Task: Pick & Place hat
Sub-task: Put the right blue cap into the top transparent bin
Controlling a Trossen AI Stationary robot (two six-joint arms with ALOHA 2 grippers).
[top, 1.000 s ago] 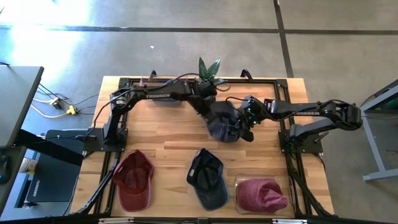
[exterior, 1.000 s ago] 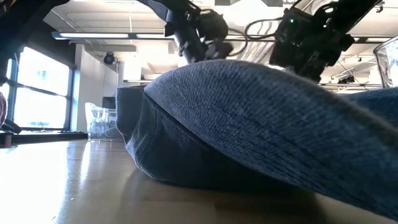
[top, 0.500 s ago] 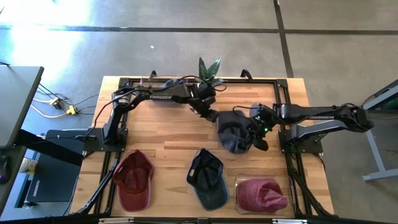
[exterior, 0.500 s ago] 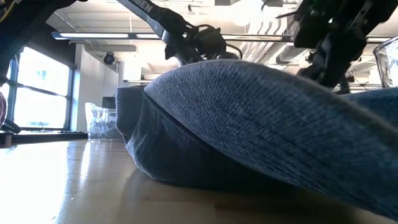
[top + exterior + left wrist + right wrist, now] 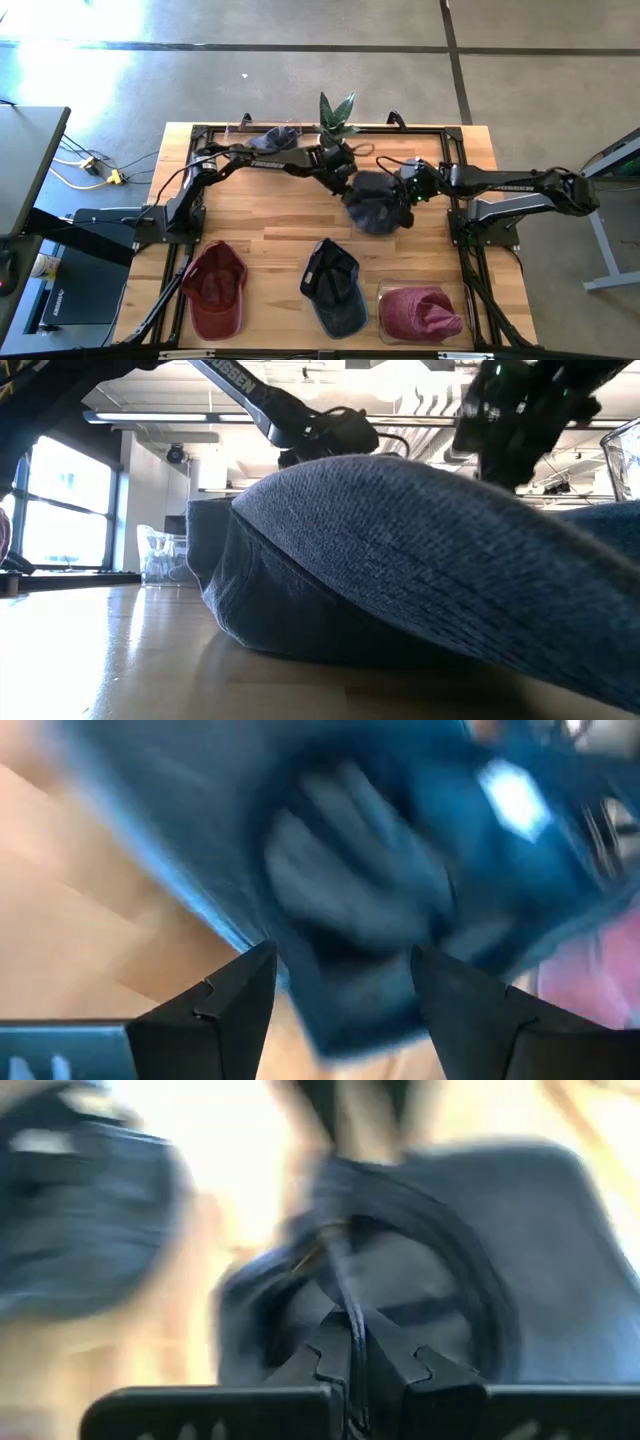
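Note:
A dark blue hat (image 5: 370,203) hangs over the middle of the table, right of centre, with my right gripper (image 5: 402,192) shut on it from the right. My left gripper (image 5: 347,172) stands open at the hat's far left side; in the left wrist view the hat (image 5: 360,880) fills the space just beyond the gap between its fingertips (image 5: 340,985). The held hat is hidden in the low view behind another blue hat (image 5: 400,560) lying close to that camera. My right gripper pinches a thin edge of the hat (image 5: 342,1295) at its opening between its two shut fingers, coming slanted down from the table's right side. The hat's hollow inside faces the wrist camera. Whether the hat touches the table I cannot tell. My left gripper: whether its open fingers touch the hat I cannot tell.
Along the near edge lie a red hat (image 5: 215,290), a dark blue hat (image 5: 335,287) and a pink-red hat in a clear box (image 5: 420,312). A further blue hat (image 5: 272,138) and a potted plant (image 5: 335,110) are at the far edge.
My right gripper carried the hat toward the table's right and near edges, then back a little toward the left and far side. My left gripper, which reached into the hat a second ago, now stands at its far left side.

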